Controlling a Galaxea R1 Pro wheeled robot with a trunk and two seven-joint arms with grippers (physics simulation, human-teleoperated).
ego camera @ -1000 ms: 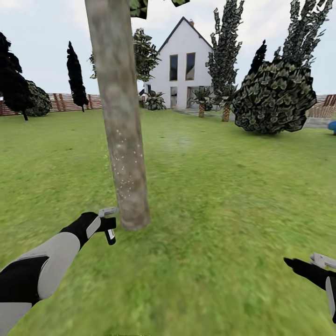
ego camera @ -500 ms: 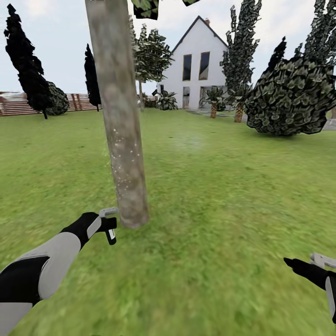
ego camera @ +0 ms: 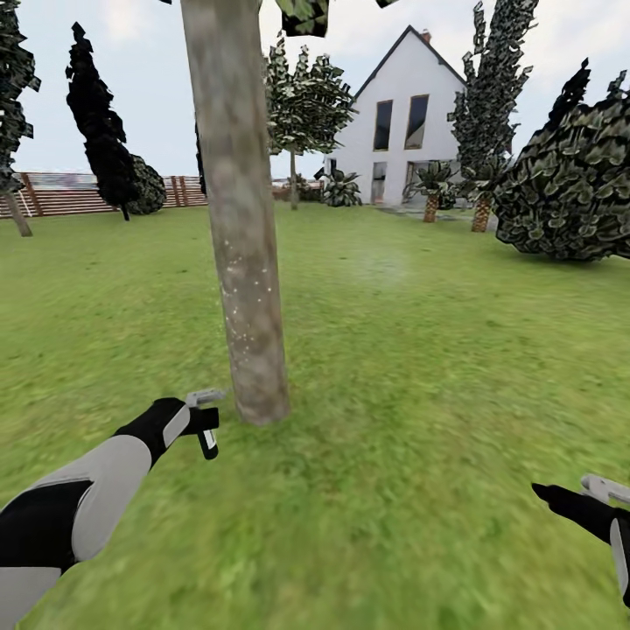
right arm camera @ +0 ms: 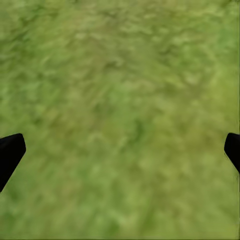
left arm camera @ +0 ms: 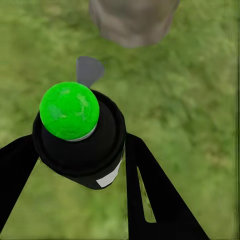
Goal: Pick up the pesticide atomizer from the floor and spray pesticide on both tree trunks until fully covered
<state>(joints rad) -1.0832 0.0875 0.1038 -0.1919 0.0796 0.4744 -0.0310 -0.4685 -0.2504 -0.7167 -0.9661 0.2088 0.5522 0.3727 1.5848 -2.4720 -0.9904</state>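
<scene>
A thick grey-brown tree trunk (ego camera: 243,245) rises from the grass just ahead of me, left of centre. Fine white pesticide specks (ego camera: 249,306) dot its middle and lower bark. My left gripper (ego camera: 203,418) is low beside the trunk's base, shut on the pesticide atomizer (ego camera: 207,437). In the left wrist view the atomizer (left arm camera: 85,150) is a black body with a green ball on top, held between the dark fingers and facing the trunk's base (left arm camera: 132,20). My right gripper (ego camera: 599,492) hangs open over bare grass at the lower right, its fingertips (right arm camera: 10,150) wide apart.
Green lawn (ego camera: 420,367) spreads all around. A white house (ego camera: 407,131) stands at the back, with a large dark bush (ego camera: 577,192) on the right. A leafy thin-trunked tree (ego camera: 302,105) is behind the trunk. Dark conifers (ego camera: 101,131) and a brown slatted fence (ego camera: 61,197) line the far left.
The whole view has shifted right, so the camera has turned left. The trunk now sits slightly further right of my left gripper. Both arms keep their places in the picture.
</scene>
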